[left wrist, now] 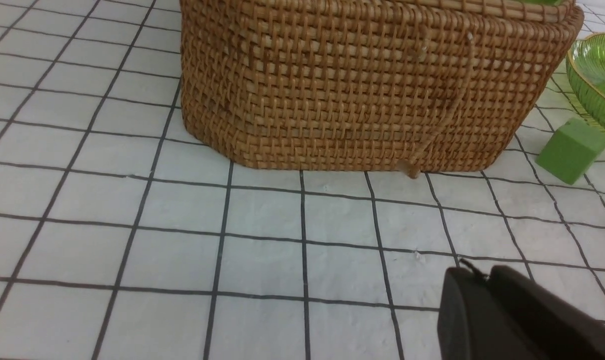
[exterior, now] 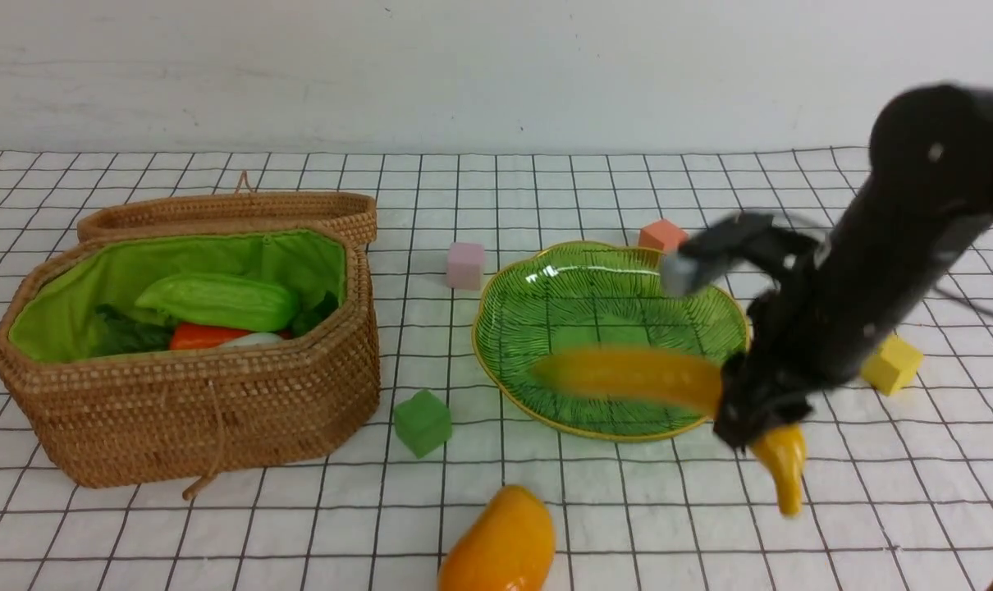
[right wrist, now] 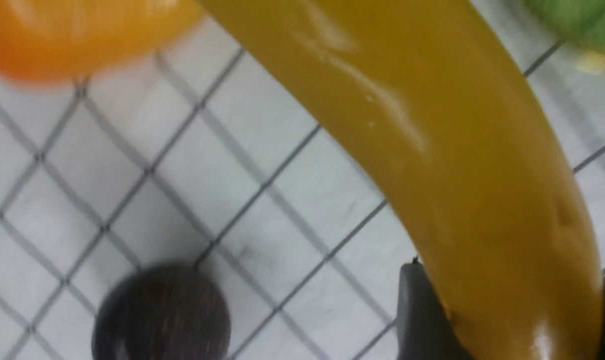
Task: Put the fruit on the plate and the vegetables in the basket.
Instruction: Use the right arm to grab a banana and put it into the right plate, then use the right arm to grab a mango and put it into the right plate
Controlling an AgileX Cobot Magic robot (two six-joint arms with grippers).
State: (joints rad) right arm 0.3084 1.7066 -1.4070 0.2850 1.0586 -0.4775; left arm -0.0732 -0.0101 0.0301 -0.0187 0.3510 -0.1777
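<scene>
Right gripper (exterior: 741, 417) clamps one banana (exterior: 628, 373), long axis 9-to-4 o'clock, across plate (exterior: 595, 295) rim. Left gripper (left wrist: 482, 282) closed. One mango (exterior: 501, 542) at plate's 7 o'clock.

A thick matte-black right arm (exterior: 899, 238) has a rounded, bulbous upper joint and is dotted with small pale screw heads. A black bracket with a grey block end (exterior: 681, 273) juts from its wrist. A thin dark cable (exterior: 981, 308) trails behind. The left gripper (left wrist: 482, 280) is smooth black plastic with a fine seam.
</scene>
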